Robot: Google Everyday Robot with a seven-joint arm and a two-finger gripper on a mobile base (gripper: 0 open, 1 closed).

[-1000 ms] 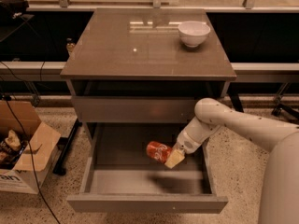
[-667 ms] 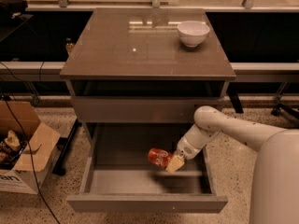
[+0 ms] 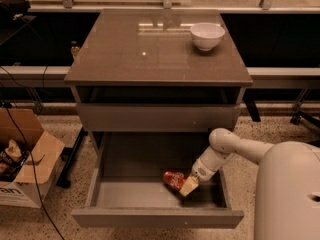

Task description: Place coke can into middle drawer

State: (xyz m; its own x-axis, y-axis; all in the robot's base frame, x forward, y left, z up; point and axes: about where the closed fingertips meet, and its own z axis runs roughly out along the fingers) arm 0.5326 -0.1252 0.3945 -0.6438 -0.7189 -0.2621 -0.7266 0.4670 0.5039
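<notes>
The coke can (image 3: 173, 179), red-orange, lies tilted inside the open middle drawer (image 3: 150, 216), toward its right side, low near the grey tray floor. My gripper (image 3: 187, 186) reaches down into the drawer from the right on a white arm, and its tan fingers (image 3: 189, 186) are opening at the can's right end. The drawer is pulled far out below the shut grey front above it (image 3: 157, 117).
A white bowl (image 3: 207, 35) stands on the cabinet top (image 3: 150, 49) at the back right. An open cardboard box (image 3: 22, 159) sits on the floor to the left, with cables beside it. A dark shelf runs behind the cabinet.
My gripper has lowered the coke can deeper into the drawer and slightly forward and right. The arm has dropped with it.
</notes>
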